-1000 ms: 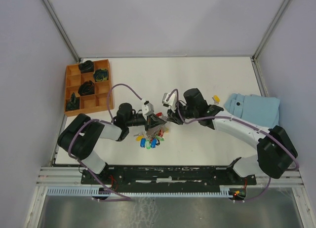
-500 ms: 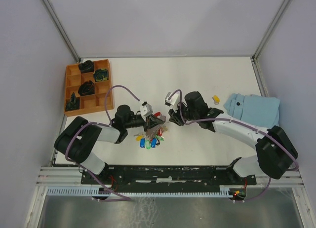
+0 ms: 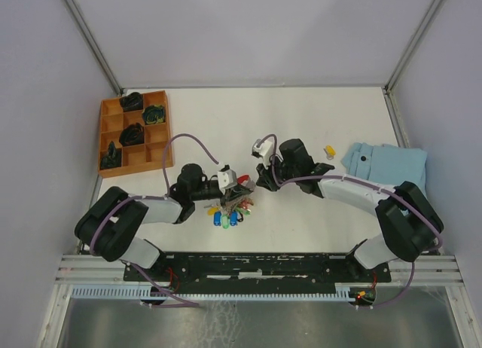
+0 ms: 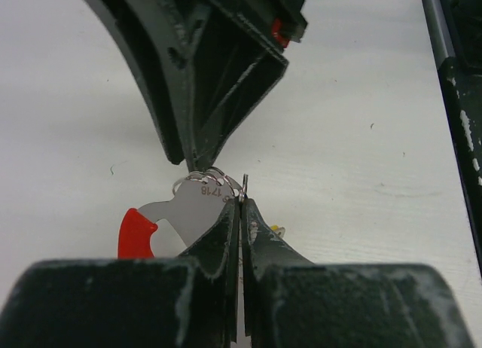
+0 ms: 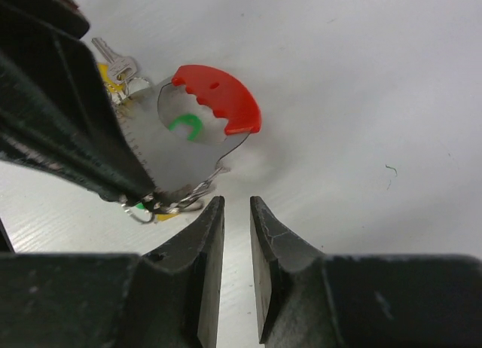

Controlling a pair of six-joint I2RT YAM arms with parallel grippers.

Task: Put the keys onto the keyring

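The keyring (image 4: 197, 206), a silver plate with a red end and thin wire rings, hangs just above the table. My left gripper (image 4: 241, 203) is shut on one of its wire rings. In the top view this cluster (image 3: 241, 196) lies between both grippers, with my left gripper (image 3: 235, 185) on its left. Several keys (image 3: 225, 218) with blue, green and yellow tags dangle below it. My right gripper (image 5: 237, 203) stands slightly open, empty, its tips just right of the rings (image 5: 184, 191). Behind the left finger shows one silver key (image 5: 114, 60).
A lone yellow-tagged key (image 3: 329, 150) lies on the table to the right, next to a folded blue cloth (image 3: 388, 166). An orange compartment tray (image 3: 134, 133) with dark pieces stands at the back left.
The left arm has turned slightly while still holding the ring. The right gripper has come down slightly. The key cluster stays in place.
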